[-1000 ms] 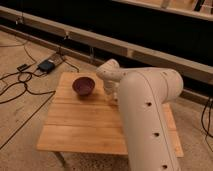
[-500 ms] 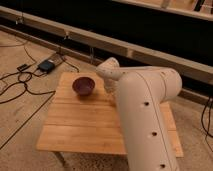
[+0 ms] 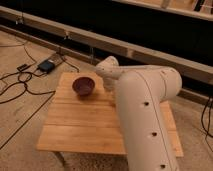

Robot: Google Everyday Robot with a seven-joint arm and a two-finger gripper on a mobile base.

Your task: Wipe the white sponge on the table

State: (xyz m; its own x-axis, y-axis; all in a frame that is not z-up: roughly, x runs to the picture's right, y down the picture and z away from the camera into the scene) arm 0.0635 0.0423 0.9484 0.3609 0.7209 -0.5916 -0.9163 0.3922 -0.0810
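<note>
Big white arm (image 3: 145,115) hides most of gripper (image 3: 107,71), which sits over far side of table (image 3: 85,125), just R of purple bowl (image 3: 83,85). Can't tell if it's spread or pinching anything.

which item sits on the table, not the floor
The purple bowl; the black box and cables lie on the floor. The pincer is hidden behind the arm.

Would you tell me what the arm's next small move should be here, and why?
Probably lower the gripper slightly, then close its fingers. The arm hides the right half of the table, and the gripper is out of sight behind it, right of the purple bowl. No white sponge shows on the visible planks, so it likely lies where the arm blocks the view.
</note>
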